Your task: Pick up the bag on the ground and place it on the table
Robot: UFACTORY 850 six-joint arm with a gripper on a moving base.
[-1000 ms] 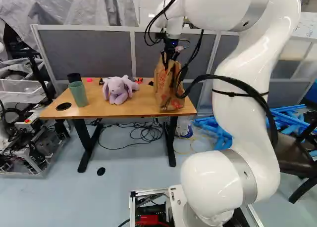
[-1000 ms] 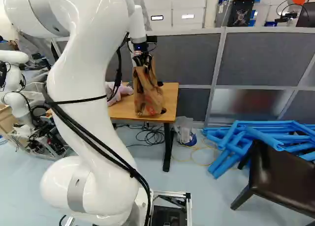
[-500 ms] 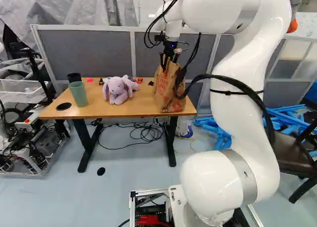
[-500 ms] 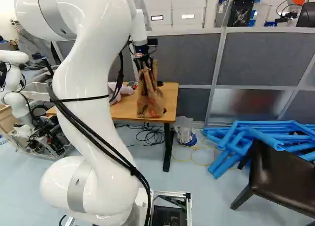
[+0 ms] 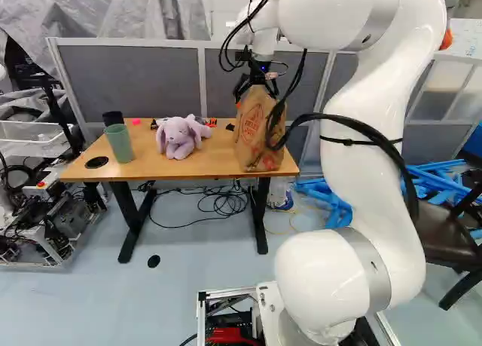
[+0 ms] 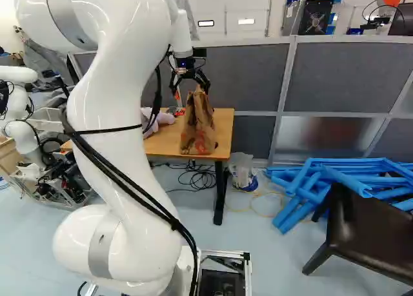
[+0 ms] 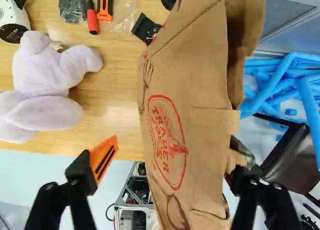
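Brown paper bag [image 5: 254, 139], creased & crumpled at top, w/ a red oval print, stands upright on the smooth wood tabletop [image 5: 207, 165], at its R end in the L base view, near a soft lilac plush toy [image 5: 178, 139]. Glossy white arm [image 5: 358, 173] curves up & fwd, wrist pointing down, w/ black gripper [image 6: 191, 91] over the bag. Jaws are released, spread wide: one ribbed orange pad [image 7: 104, 159] is clear of the paper, other side partly hidden behind the bag's edge, contact unclear.
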